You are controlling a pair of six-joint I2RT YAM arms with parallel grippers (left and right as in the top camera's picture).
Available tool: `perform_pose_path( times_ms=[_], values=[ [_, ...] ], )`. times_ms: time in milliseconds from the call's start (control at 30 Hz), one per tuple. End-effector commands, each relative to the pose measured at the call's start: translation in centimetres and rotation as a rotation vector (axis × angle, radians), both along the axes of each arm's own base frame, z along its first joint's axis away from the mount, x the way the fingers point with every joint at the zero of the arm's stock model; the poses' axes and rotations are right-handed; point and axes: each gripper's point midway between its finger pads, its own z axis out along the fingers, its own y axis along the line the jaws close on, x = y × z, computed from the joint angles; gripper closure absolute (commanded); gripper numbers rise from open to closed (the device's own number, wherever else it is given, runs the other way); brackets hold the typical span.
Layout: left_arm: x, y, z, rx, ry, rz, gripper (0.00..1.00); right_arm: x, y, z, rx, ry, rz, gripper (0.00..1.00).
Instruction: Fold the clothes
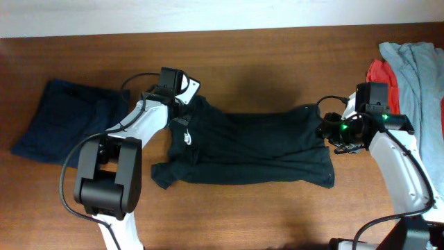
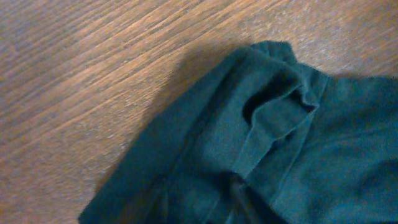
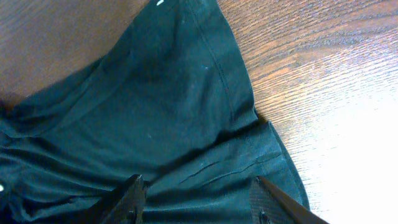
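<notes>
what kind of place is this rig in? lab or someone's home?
Likely a lab bench for cloth-folding trials: left arm and right arm at a wooden table, black T-shirt spread between them, folded navy garment and grey and red garments off to the sides.

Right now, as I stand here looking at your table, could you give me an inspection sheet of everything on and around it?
Surface: brown wooden table, bare except for the clothes.
Job's things: black T-shirt lies rumpled across the middle, logo end to the left, not neatly folded.
Clutter: navy garment folded at the left; grey garment and red garment heaped at the right corner.
Jaws: left pair at the shirt's collar end, open or shut unclear; right pair open over the shirt's other end.
Cables: black cables loop beside each arm.
Surroundings: pale strip beyond the far edge; nothing else seen.
</notes>
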Motion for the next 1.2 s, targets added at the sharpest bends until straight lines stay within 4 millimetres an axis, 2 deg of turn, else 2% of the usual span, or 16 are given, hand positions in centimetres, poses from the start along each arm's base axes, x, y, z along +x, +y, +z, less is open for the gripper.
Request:
perform_pose_path(
  times_ms=[0,33,100,200,300,333,367,467,533,600,667,833,900,1033,1133,1167],
  values=[
    [0.7,1.3,0.0,0.078,-0.027,0.003,0.83,0.3,0.0,0.4,0.006,-0.015,0.009,0.41],
    [0.8,1.5,0.0,0.094,-0.031,0.001,0.91,0.4,0.0,0.4,0.006,-0.017,0.01,0.41],
    [0.9,2.0,0.1,0.122,-0.039,0.01,0.99,0.6,0.0,0.5,0.005,-0.028,0.006,0.41],
    [1.2,2.6,1.3,0.158,-0.034,0.028,1.0,1.3,-0.1,0.8,0.002,-0.059,0.002,0.41],
    [1.8,2.4,5.1,0.154,-0.039,0.031,1.0,2.7,-0.3,1.3,-0.008,-0.119,0.004,0.41],
    [2.1,2.4,7.6,0.15,-0.055,0.032,1.0,3.6,-0.5,1.7,-0.015,-0.16,0.003,0.42],
    [2.2,2.3,8.9,0.148,-0.063,0.032,1.0,4.0,-0.6,1.8,-0.017,-0.174,0.004,0.42],
    [2.2,2.3,11.8,0.143,-0.071,0.031,1.0,5.5,-0.8,1.4,-0.023,-0.208,0.004,0.42],
    [2.1,2.3,12.7,0.142,-0.065,0.029,1.0,6.3,-0.9,0.3,-0.022,-0.204,0.004,0.43],
    [1.6,2.3,12.9,0.147,-0.043,0.027,1.0,7.5,-0.9,-2.1,-0.01,-0.182,0.008,0.43],
    [1.4,2.4,12.7,0.15,-0.032,0.026,0.99,8.2,-0.4,-3.7,0.026,-0.173,0.025,0.43],
    [1.3,2.4,12.7,0.15,-0.027,0.026,0.99,10.6,1.1,-6.2,0.121,-0.22,0.082,0.43],
    [1.3,2.4,12.7,0.151,-0.027,0.026,0.99,11.8,1.0,-7.5,0.121,-0.249,0.086,0.42],
    [1.4,2.3,12.7,0.143,-0.032,0.023,0.97,13.0,0.8,-9.0,0.116,-0.274,0.088,0.44],
    [2.1,1.7,12.9,0.115,-0.057,0.014,0.97,13.9,0.7,-9.2,0.108,-0.311,0.091,0.51],
    [2.2,1.7,13.0,0.113,-0.064,0.015,0.99,14.2,0.6,-9.0,0.106,-0.326,0.093,0.62]
  ],
)
